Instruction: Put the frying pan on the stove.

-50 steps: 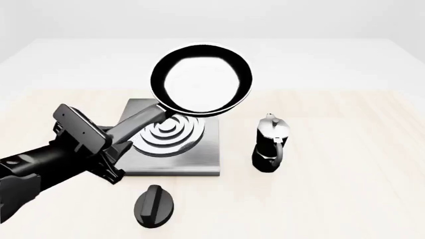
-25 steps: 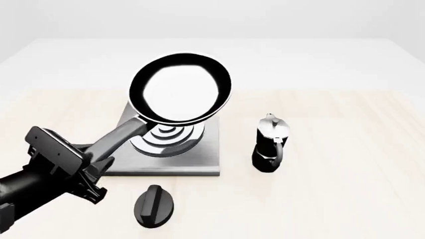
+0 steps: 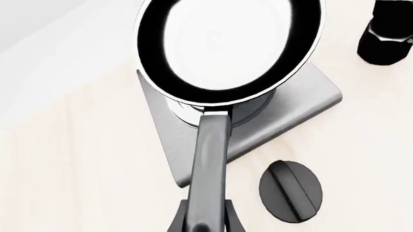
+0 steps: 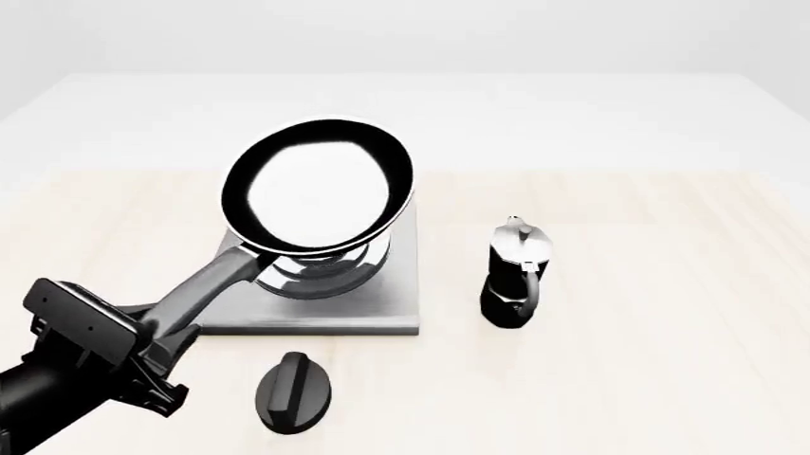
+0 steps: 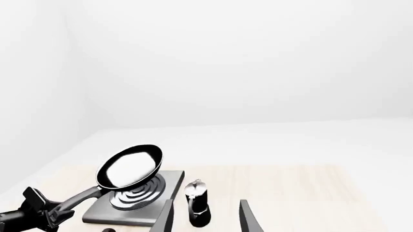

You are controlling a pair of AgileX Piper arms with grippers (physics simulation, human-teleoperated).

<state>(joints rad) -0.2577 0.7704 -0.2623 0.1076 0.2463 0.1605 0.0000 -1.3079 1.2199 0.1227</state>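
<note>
The left gripper (image 4: 150,334) is clamped on the handle of the frying pan (image 4: 319,188), holding the pan tilted above the burner of the stove (image 4: 393,296), beside the moka pot (image 4: 517,273) on the counter (image 4: 633,360).

**On the table**

You're working over a pale wood-grain table (image 4: 658,379). The stove (image 4: 379,303) lies flat on it, left of centre. Just right of the stove, apart from it, the moka pot (image 4: 517,275) stands upright. A small black oval knob (image 4: 294,393) lies near the stove's front edge, on your side, not touching it.
</note>
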